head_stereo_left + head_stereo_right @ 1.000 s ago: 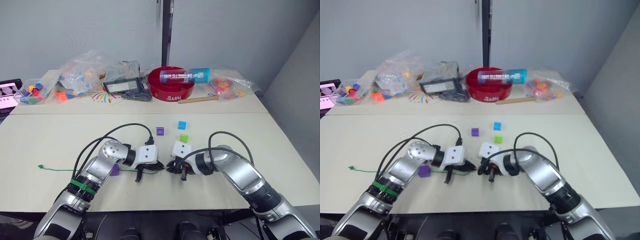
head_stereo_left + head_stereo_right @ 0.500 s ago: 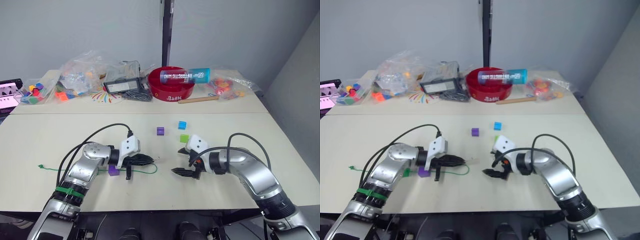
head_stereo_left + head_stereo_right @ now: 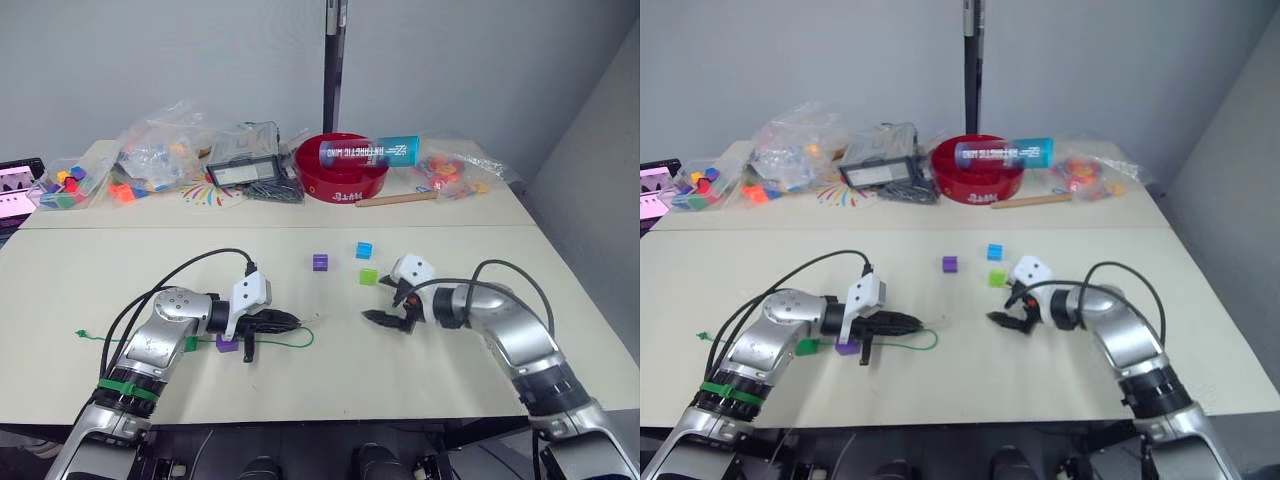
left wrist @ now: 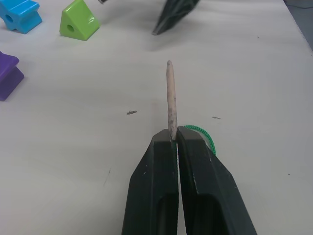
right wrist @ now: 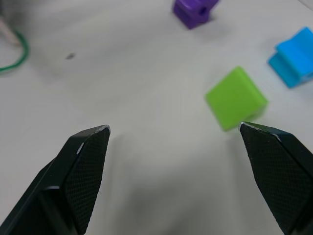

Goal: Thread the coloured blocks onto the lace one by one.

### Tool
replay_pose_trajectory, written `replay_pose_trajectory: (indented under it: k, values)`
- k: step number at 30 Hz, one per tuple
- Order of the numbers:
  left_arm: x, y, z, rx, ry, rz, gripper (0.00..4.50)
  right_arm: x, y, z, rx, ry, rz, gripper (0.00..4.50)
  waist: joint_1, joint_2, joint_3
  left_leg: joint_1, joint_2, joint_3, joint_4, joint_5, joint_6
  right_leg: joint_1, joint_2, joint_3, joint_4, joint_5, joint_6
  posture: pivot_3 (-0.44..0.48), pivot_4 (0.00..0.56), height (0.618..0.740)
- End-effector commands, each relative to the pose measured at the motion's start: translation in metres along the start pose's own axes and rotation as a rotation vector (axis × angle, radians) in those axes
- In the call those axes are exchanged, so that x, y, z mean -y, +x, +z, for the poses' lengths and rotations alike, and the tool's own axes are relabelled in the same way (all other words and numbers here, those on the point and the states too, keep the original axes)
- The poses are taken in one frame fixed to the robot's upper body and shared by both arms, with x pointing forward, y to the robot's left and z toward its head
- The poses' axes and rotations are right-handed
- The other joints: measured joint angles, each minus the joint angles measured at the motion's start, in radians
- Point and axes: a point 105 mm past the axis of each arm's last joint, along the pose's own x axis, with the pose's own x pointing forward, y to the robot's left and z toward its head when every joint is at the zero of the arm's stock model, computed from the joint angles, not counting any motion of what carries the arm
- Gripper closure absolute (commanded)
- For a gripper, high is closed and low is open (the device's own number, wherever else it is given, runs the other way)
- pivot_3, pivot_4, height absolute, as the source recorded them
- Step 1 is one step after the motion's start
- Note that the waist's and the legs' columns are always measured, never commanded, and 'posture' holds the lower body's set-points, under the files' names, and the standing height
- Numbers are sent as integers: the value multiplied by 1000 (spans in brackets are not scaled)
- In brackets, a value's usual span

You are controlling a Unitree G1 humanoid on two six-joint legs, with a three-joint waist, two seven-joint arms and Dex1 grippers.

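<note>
Green cord, the lace (image 3: 290, 343), runs across the table (image 3: 560, 290) with a purple block (image 3: 227, 343) and a dark green block (image 3: 190, 343) already on it, I judge, just behind my left gripper (image 4: 172, 134). That gripper is clamped on the pale tip (image 4: 170, 95). Beyond the tip lie three loose ones: light green block (image 5: 236, 98), blue block (image 5: 295, 56), second purple block (image 5: 195, 10). My right gripper (image 5: 173, 147) is spread wide and empty, just short of the light green block, probably next.
</note>
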Motion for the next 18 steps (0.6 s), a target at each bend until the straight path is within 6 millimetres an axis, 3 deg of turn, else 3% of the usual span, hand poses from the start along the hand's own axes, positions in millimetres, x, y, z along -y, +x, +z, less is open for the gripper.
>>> replay_pose_trajectory:
  k: [1,12,18]
  values:
    - [-1,-5,11,9,57,10,4500,8,4,9,45,-7,-42,41,-1,0,0,0,0,0,0,0,0,0,0,0,0,0,0,0,150,731]
    - [-2,-5,13,7,65,20,4500,24,13,9,83,25,-107,41,-2,0,0,0,0,0,0,0,0,0,0,0,0,0,0,0,150,731]
    - [-3,-5,14,8,66,27,4500,26,21,16,110,14,-52,41,-3,0,0,0,0,0,0,0,0,0,0,0,0,0,0,0,150,731]
